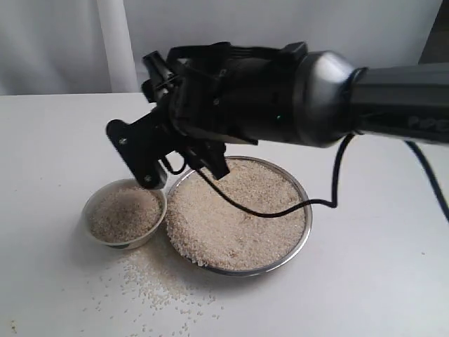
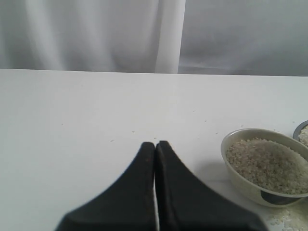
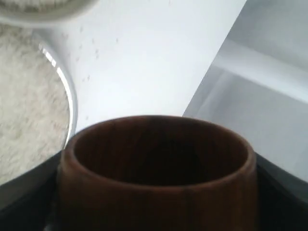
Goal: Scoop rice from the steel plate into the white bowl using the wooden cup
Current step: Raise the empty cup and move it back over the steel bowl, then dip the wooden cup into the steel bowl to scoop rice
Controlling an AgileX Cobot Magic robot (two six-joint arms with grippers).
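- right gripper [image 1: 179,166] clamped on cup [image 3: 156,192], above plate's [image 1: 307,214] 10 o'clock rim
- bowl [image 1: 123,244] with rice [image 1: 125,213] sits just beside the plate, at its 9 o'clock
- left gripper [image 2: 155,149] jaws together

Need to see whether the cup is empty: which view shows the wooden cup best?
Right wrist view: the wooden cup sits close up, rim and dark inside visible. Exterior view: hidden behind the arm. Left wrist view: absent.

Polished wooden cup [image 3: 154,192] — shiny steel plate [image 1: 245,271]
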